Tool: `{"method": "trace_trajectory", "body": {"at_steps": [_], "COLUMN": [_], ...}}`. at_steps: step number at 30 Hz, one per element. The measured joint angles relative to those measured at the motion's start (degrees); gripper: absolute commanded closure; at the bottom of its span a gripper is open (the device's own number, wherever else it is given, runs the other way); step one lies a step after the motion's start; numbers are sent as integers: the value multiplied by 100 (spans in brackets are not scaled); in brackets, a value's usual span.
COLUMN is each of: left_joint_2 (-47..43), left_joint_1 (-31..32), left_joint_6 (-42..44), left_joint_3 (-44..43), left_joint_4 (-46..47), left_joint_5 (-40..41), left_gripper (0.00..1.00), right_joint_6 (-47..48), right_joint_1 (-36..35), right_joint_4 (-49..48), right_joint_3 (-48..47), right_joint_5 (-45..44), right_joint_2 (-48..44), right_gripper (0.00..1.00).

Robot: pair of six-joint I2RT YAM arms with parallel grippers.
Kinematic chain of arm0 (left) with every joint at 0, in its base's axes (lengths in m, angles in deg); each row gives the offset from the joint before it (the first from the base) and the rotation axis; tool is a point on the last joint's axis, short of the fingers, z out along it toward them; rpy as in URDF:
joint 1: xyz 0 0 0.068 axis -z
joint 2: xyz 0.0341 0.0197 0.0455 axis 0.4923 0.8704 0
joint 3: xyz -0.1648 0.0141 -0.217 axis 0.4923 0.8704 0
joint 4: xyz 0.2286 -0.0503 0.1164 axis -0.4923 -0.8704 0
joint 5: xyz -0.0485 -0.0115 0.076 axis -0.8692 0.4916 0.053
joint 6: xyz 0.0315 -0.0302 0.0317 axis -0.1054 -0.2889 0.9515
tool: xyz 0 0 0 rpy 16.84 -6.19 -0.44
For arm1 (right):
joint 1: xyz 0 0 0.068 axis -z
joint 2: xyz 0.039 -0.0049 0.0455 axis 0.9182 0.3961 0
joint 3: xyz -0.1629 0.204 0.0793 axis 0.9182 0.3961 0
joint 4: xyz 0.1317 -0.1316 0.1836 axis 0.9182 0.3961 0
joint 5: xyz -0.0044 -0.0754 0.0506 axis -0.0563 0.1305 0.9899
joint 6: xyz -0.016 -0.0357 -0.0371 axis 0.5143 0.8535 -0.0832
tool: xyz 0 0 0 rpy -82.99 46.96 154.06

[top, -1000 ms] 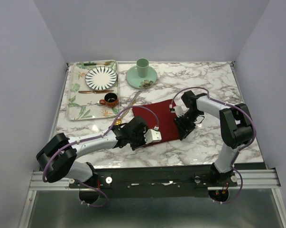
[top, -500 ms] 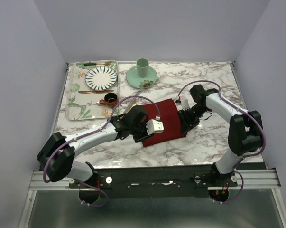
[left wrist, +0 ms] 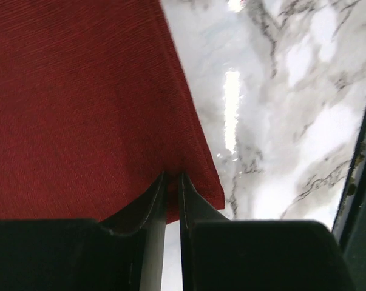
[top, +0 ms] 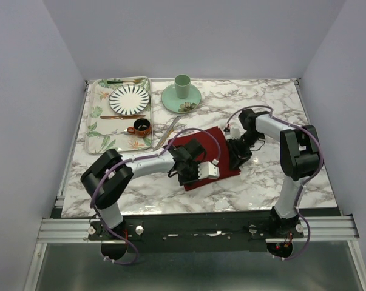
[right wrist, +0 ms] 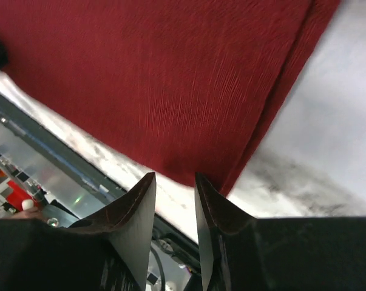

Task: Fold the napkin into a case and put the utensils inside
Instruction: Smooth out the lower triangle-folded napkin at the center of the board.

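The dark red napkin [top: 215, 145] lies folded in layers on the marble table [top: 274, 115], between my two grippers. Both jaws of my left gripper [top: 192, 176] [left wrist: 173, 176] are pinched on the napkin [left wrist: 79, 97] at its near edge, close to a corner. My right gripper [top: 236, 159] [right wrist: 173, 176] stands open at the right side, its tips just short of a folded corner of the napkin [right wrist: 170, 79], holding nothing. The utensils [top: 166, 133] lie as slim pieces just left of the cloth, between it and the tray; I cannot separate knife from spoon.
A leaf-patterned tray [top: 94, 121] at the back left holds a striped plate [top: 129, 99], a small brown cup [top: 141, 127], a brown-gold utensil [top: 122, 117] and a green-handled one [top: 123, 80]. A green cup on a saucer [top: 182, 86] stands behind the napkin.
My left arm has swung right and inward along the napkin's near edge, and its jaws have narrowed onto the cloth. The right gripper has shifted slightly at the napkin's right side.
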Motion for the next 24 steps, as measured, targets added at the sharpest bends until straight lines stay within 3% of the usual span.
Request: {"method": "trace_trajectory", "body": {"at_steps": [4,9,11,15,18,22,24], "left_joint_2": [358,737,737,437,308,315,372], "left_joint_1": [367,737,728,330,-479,-1397,-1530], "left_joint_6": [-24,-385,-577,-881,-960,-713,-570], "left_joint_3": [-444,-925,-984,-1051,-1508,-1792,-1779], "left_joint_4": [-262,-398,-409,-439,-595,-643,-726], "left_joint_5": [-136,-570,-859,-1198,-1303,-1078,-909], "left_gripper": [79,59,57,60,61,63,64], "right_joint_6": [-13,129,219,310,291,111,-63], "right_joint_1": [2,109,240,577,745,739,734], "right_joint_4": [-31,66,131,332,422,487,483], "right_joint_3": [-289,-887,-1064,-1130,-1049,-649,-334], "right_joint_5": [-205,-293,-286,-221,-122,76,168], "right_joint_2": [343,354,299,-26,-339,-595,-549], "right_gripper": [53,36,33,29,27,26,26]}}
